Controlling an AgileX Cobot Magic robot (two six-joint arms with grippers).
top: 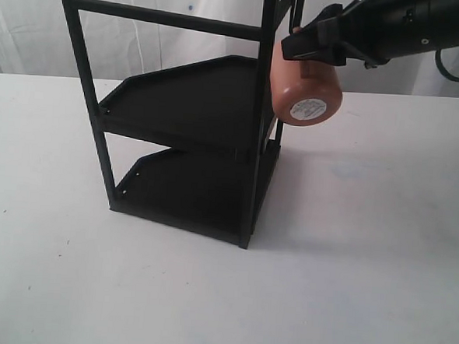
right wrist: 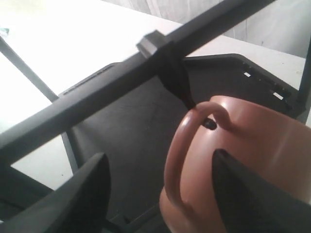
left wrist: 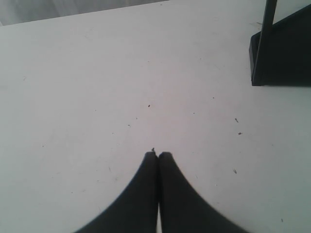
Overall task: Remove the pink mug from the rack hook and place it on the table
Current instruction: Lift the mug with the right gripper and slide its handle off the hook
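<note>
The pink mug (top: 305, 87) hangs tilted at the right post of the black rack (top: 195, 100), its white base sticker facing out. In the right wrist view its loop handle (right wrist: 177, 145) hangs on the rack hook (right wrist: 182, 90), whose tip pokes through the loop. My right gripper (top: 311, 40) is at the top of the mug and open; its fingers (right wrist: 159, 155) stand on either side of the handle, apart from it. My left gripper (left wrist: 158, 154) is shut on nothing, low over the white table (left wrist: 121, 73), and out of the exterior view.
The rack has two dark shelves (top: 197, 189) and a cross bar (top: 169, 16) near the top. One corner of its base (left wrist: 282, 58) shows in the left wrist view. White table (top: 364, 266) spreads in front and to the right of the rack.
</note>
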